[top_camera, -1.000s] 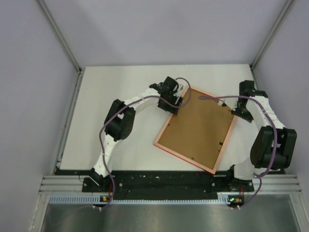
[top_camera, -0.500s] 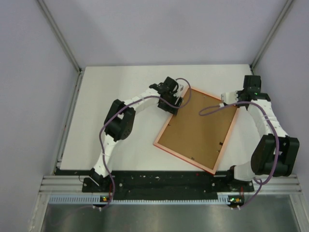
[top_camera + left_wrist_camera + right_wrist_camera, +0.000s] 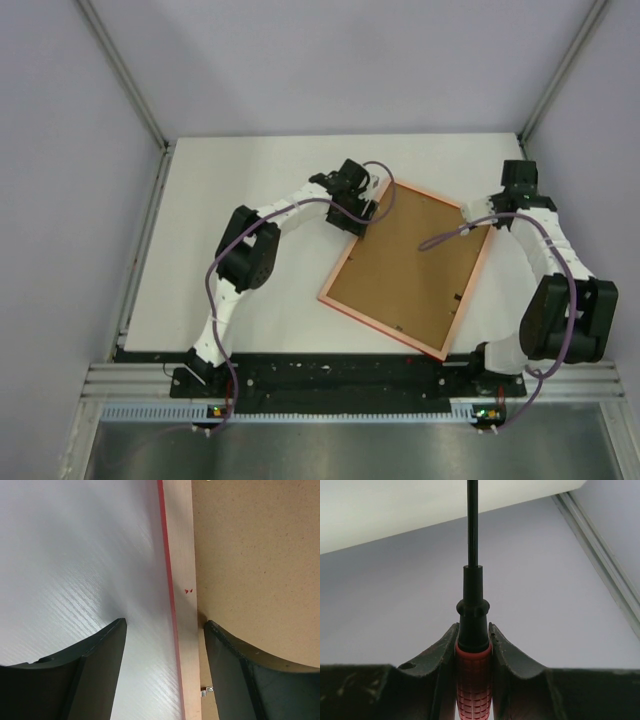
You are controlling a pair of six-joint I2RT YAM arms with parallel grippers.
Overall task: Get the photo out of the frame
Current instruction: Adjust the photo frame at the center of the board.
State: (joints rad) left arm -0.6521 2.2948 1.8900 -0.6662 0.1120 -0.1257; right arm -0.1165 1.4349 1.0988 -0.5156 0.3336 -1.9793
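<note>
The frame (image 3: 410,272) lies face down and askew on the white table, showing its brown back and reddish rim. The photo is hidden beneath that back. My left gripper (image 3: 368,222) is at the frame's far left edge. In the left wrist view it (image 3: 165,624) stands open, straddling the pale rim (image 3: 182,555), with one finger over the table and the other over the brown backing (image 3: 260,555). My right gripper (image 3: 519,172) hovers off the frame's far right corner. In the right wrist view it (image 3: 473,626) is shut on a red-handled screwdriver (image 3: 472,680) pointing at the back wall.
A purple cable (image 3: 440,238) from the right arm drapes over the frame's far right part. A small metal tab (image 3: 206,691) sits at the backing's edge. Grey walls and metal rails (image 3: 150,230) bound the table (image 3: 240,200) on three sides.
My right arm has drawn back from the frame's far right edge towards the back right corner, still holding the screwdriver. The left arm and the frame have stayed put.
</note>
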